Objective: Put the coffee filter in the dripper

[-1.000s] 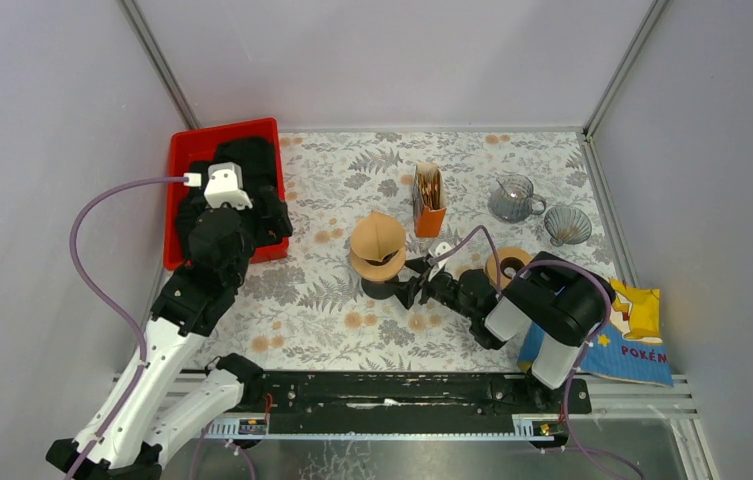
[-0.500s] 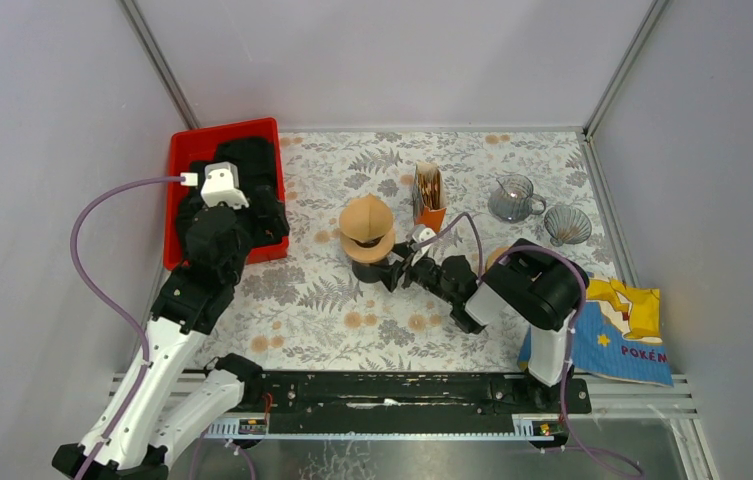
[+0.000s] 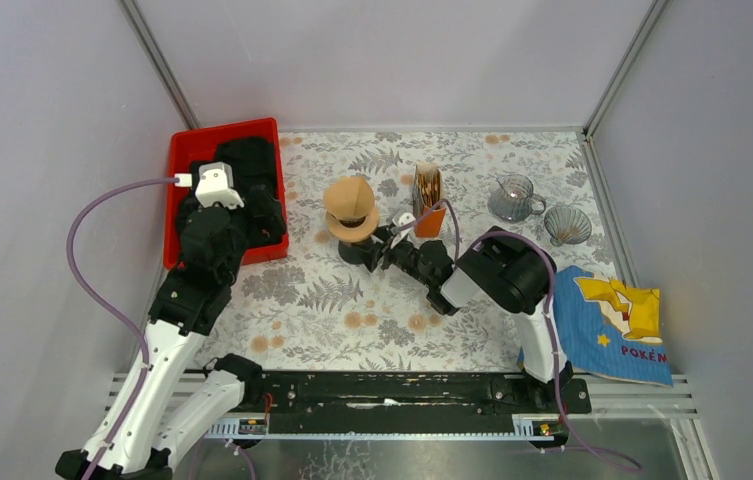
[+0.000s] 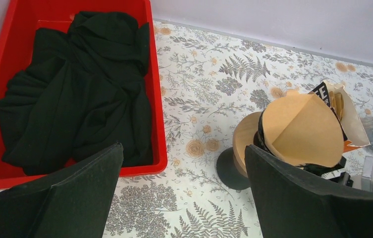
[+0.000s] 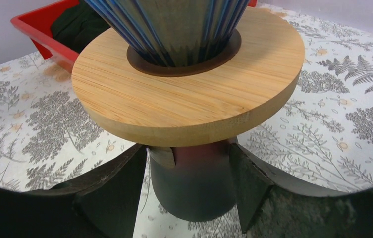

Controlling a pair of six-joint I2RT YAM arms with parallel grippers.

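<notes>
The left arm and right arm are black and white with thin purple cables; the left tool has fat black fingers

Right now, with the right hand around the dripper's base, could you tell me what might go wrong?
1. The right hand grips only the narrow base beneath the wide wooden ring; the top-heavy dripper could tip.
2. The coffee filter stands proud of the dripper and looks loose; a jolt might shake it out.
3. The orange filter holder stands close beside the right arm and could be knocked.
</notes>
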